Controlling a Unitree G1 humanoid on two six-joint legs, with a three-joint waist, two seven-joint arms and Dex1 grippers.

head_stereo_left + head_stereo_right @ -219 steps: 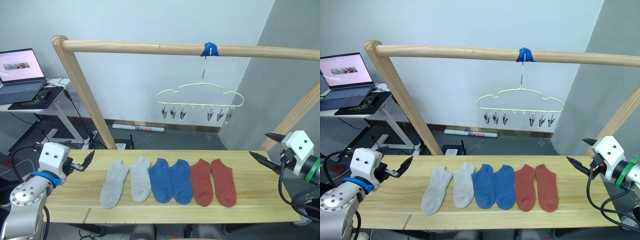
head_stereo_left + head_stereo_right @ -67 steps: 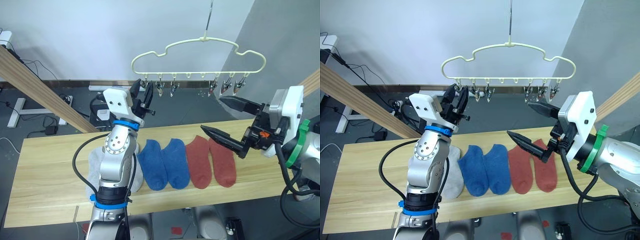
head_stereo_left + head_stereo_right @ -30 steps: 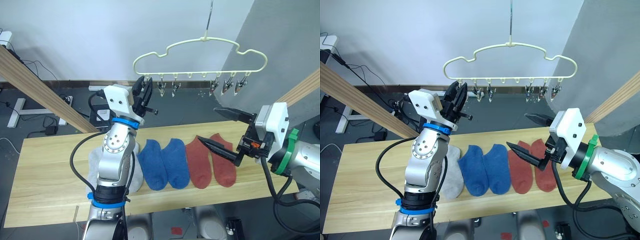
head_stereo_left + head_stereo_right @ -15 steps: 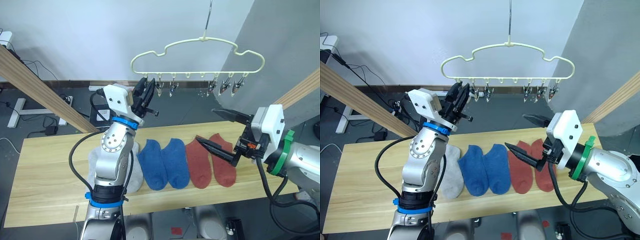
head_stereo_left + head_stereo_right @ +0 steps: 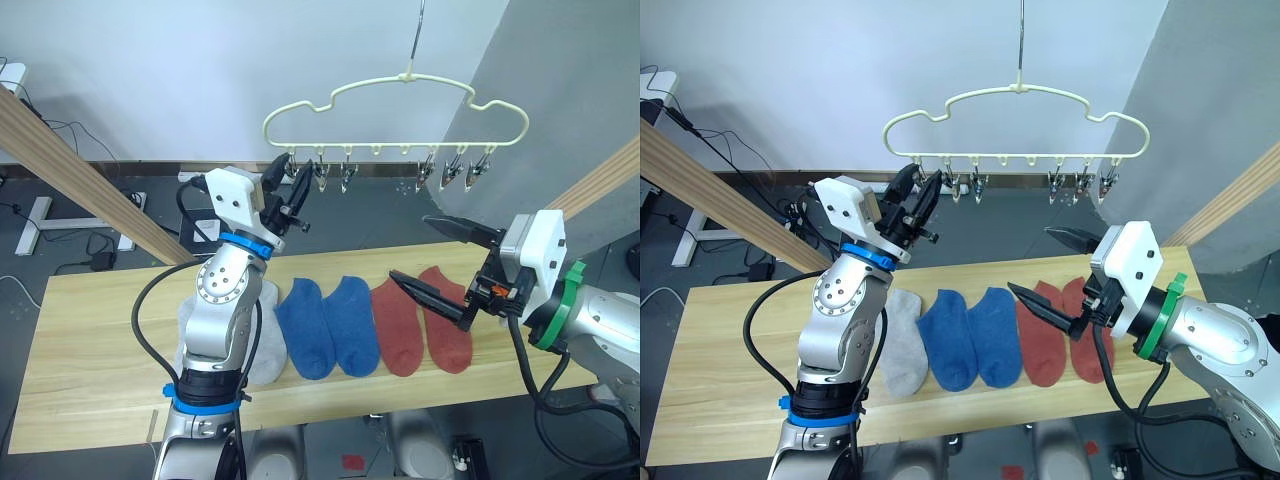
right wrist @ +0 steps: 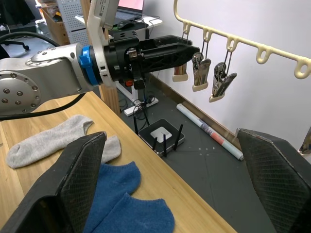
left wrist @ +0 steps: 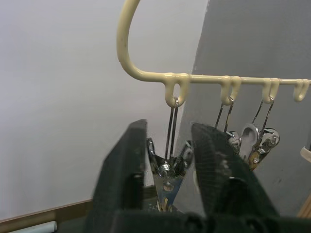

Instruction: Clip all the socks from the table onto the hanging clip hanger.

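The pale clip hanger hangs above the table with silver clips along its bar. My raised left gripper is open, its fingers narrowly apart on either side of the leftmost clip, whose handles are still spread. My right gripper is wide open and empty, hovering over the two red socks. Two blue socks lie left of them. A grey sock lies at the left, and my left arm partly hides the other grey sock.
Slanted wooden frame poles rise behind the table at the left and the right. Cables and a power strip lie on the floor beyond the table. The other clips hang free.
Both arms have come up from the table's ends since the first frames, and the camera has tilted down. In the last second my right gripper drifted slightly left; the left stayed at the leftmost clip.
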